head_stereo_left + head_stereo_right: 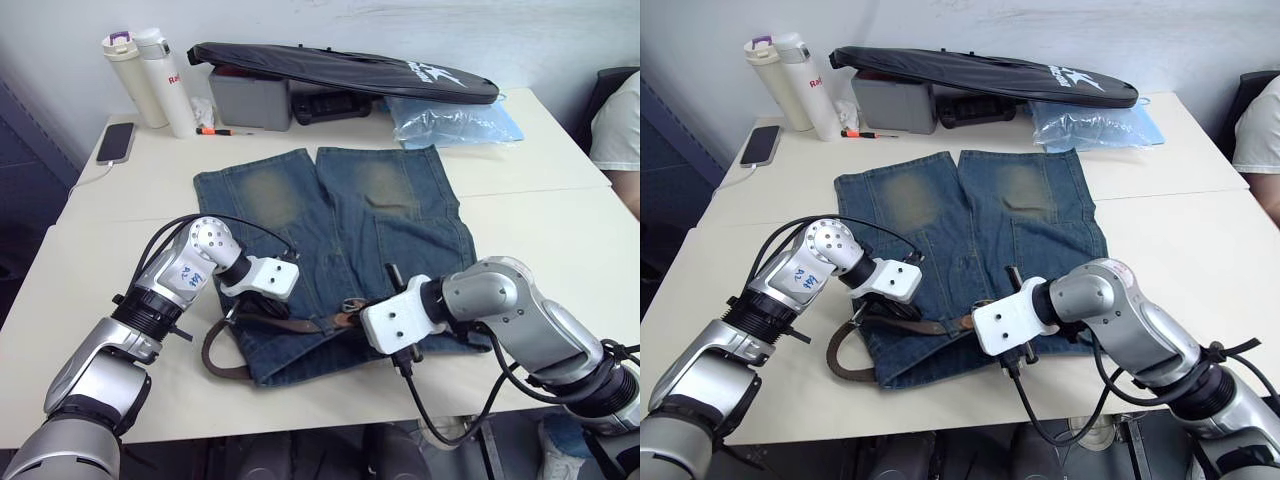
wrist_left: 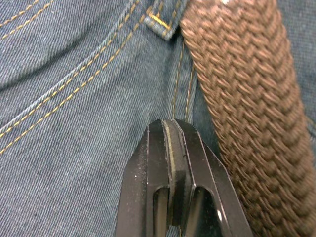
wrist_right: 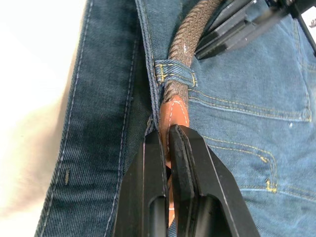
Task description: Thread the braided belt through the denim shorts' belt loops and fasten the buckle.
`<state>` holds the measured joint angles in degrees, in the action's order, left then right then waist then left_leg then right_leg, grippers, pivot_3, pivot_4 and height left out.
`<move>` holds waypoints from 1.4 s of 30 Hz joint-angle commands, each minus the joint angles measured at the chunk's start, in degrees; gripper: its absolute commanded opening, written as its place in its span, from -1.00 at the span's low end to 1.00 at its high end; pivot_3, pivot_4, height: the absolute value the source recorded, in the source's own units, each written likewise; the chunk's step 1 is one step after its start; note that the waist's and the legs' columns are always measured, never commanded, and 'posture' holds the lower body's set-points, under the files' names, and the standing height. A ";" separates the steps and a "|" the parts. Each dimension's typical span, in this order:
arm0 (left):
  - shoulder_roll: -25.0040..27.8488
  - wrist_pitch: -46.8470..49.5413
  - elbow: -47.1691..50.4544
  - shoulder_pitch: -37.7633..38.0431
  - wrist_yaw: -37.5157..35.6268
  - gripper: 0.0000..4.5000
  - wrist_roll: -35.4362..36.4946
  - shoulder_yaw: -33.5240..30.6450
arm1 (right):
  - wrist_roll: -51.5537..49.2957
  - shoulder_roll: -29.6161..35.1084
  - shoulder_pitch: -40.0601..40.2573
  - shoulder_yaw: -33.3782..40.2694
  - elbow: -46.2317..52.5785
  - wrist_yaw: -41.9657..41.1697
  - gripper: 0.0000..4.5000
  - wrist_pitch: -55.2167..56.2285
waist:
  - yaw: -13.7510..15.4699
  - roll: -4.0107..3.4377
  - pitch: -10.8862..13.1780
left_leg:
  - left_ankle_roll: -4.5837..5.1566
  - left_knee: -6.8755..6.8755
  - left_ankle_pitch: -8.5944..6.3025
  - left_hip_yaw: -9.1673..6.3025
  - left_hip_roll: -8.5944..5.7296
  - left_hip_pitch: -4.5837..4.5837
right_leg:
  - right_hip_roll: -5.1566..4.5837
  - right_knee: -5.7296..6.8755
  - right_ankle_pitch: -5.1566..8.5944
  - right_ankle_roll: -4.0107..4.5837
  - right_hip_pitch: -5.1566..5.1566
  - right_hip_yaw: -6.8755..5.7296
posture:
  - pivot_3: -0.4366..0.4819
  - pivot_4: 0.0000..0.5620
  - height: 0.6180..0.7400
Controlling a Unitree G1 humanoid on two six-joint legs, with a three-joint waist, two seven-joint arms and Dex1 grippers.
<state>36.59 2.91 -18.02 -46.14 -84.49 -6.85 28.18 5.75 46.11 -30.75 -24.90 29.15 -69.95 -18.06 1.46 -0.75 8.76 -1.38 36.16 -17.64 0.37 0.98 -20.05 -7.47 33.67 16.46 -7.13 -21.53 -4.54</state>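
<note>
**Belt end gripped just past a loop at the waistband**

The denim shorts [image 1: 340, 250] lie flat on the white surface [image 1: 540, 250], waistband toward the near edge and legs pointing to the far edge. The braided belt [image 1: 270, 322] runs along the waistband, and its free part curves off the shorts onto the surface toward the near left corner.

In the right wrist view, the belt passes under one of the belt loops [image 3: 175, 73], and its tan leather end [image 3: 174, 116] comes out on the near side of that loop. The right gripper [image 3: 168, 143] has its jaws clamped on this leather end.

The left gripper [image 2: 173, 131] rests on the denim just beside the woven strap, its jaws pressed together with nothing between them.
</note>
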 commanded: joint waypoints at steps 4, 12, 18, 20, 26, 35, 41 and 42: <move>0.76 -0.06 -0.85 1.16 -0.70 -1.00 -1.49 0.81 | -0.37 -0.56 -0.93 2.75 1.35 2.37 -0.09 2.03 | -0.12 0.00 0.00 | 0.00 0.00 0.00 0.01 0.00 0.03 | 0.01 0.02 0.00 0.00 0.00 0.01 | -0.05 -0.47 1.00; 0.85 -0.30 -0.90 0.99 -0.80 -1.00 -1.51 0.78 | -1.07 -0.71 0.67 1.04 2.33 1.54 0.07 0.81 | -0.14 0.00 0.00 | 0.00 -0.01 0.00 0.03 0.01 0.07 | 0.02 0.06 0.00 0.00 0.00 0.05 | -0.05 -0.47 1.00; 0.69 -0.41 -1.16 0.69 -0.84 -1.00 -1.50 0.78 | 1.85 -1.56 2.19 -1.99 1.60 2.57 0.07 3.08 | -0.16 0.00 -0.01 | 0.01 -0.01 0.00 0.04 0.01 0.08 | 0.02 0.06 0.00 0.00 0.00 0.07 | -0.05 -0.47 1.00; 0.83 -0.45 -1.10 0.72 -0.95 -1.00 -1.48 0.74 | 2.19 -1.86 2.35 -2.48 1.22 2.53 -0.03 3.36 | -0.15 0.00 -0.01 | 0.01 0.00 0.00 0.04 0.01 0.09 | 0.02 0.08 0.00 0.00 0.00 0.08 | -0.05 -0.47 1.00; 1.12 -0.22 -0.97 0.82 -0.97 -1.00 -1.49 0.61 | 3.05 -2.51 2.31 -2.81 0.57 2.55 -0.15 3.94 | -0.16 0.00 -0.01 | 0.01 -0.01 0.00 0.05 0.01 0.11 | 0.02 0.08 0.00 0.00 0.00 0.08 | -0.05 -0.47 1.00; 1.14 -0.17 -0.85 0.82 -0.89 -1.00 -1.46 0.54 | 3.55 -2.73 2.93 -3.51 -0.80 2.62 -0.15 3.75 | -0.16 0.00 0.00 | 0.01 -0.01 0.00 0.06 0.01 0.12 | 0.02 0.09 0.00 0.00 0.00 0.10 | -0.05 -0.47 1.00; 1.02 -0.41 -1.30 0.61 -0.78 -1.00 -1.53 0.54 | 4.42 -2.92 3.45 -3.78 -1.59 3.05 -0.15 3.95 | -0.16 0.00 -0.01 | 0.01 -0.01 0.00 0.07 0.01 0.13 | 0.02 0.09 0.00 0.00 0.00 0.11 | -0.05 -0.47 1.00; 1.04 -0.43 -1.34 0.60 -0.77 -1.00 -1.54 0.53 | 4.49 -3.00 3.51 -3.80 -1.66 3.11 -0.15 3.96 | -0.16 0.00 -0.01 | 0.01 -0.01 0.00 0.07 0.01 0.13 | 0.02 0.09 0.00 0.00 0.00 0.11 | -0.05 -0.47 1.00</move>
<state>36.78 2.88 -18.53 -46.13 -84.62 -6.89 28.14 10.05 43.64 -27.64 -28.78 26.76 -67.18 -14.99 1.31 -0.75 8.76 -1.37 36.15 -17.65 0.44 0.99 -19.92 -7.45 33.76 16.46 -7.13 -21.53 -4.43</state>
